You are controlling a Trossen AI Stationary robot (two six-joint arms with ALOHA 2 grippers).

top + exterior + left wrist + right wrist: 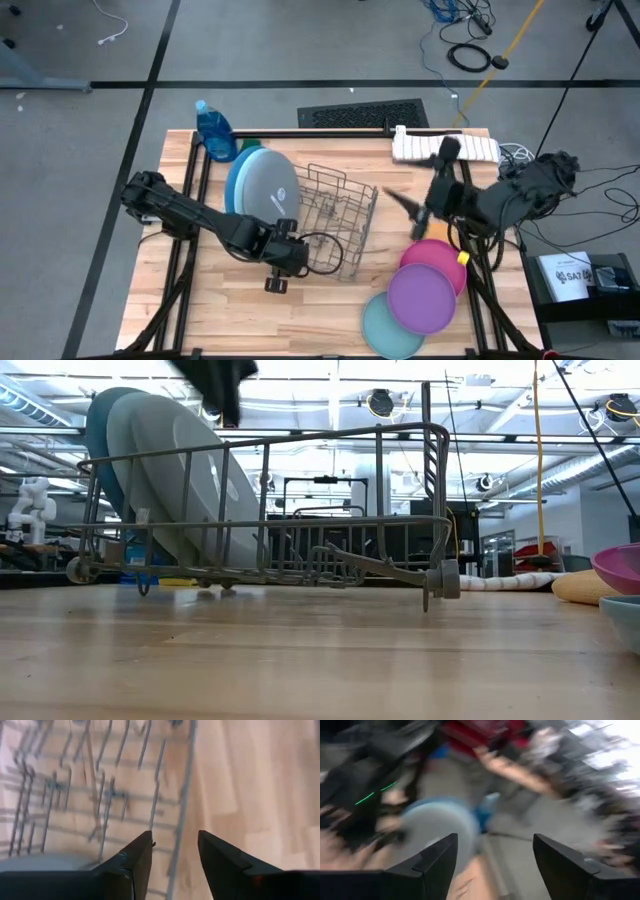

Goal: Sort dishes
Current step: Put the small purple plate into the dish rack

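I am seeing my left hand [283, 232] hovering open over the wire rack [338, 222] beside the grey plate [268, 186], my right hand [408, 204] hanging open above the surface [240, 305].

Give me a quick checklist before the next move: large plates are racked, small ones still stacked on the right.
1. Left gripper empty: ok; fingers apart over the wire rack's edge, nothing between them.
2. Right gripper empty: ok; fingers wide apart, nothing between them.
3. Grey plate seated in the rack: ok; it stands on edge, leaning at the rack's left end with the blue plate behind it.
4. Small plates reachable: ok; purple plate lies on top, overlapping the pink plate and teal plate.
5. Rack flat on the table: ok in the low view.
6. Free rack slots: ok; the right part stands empty.
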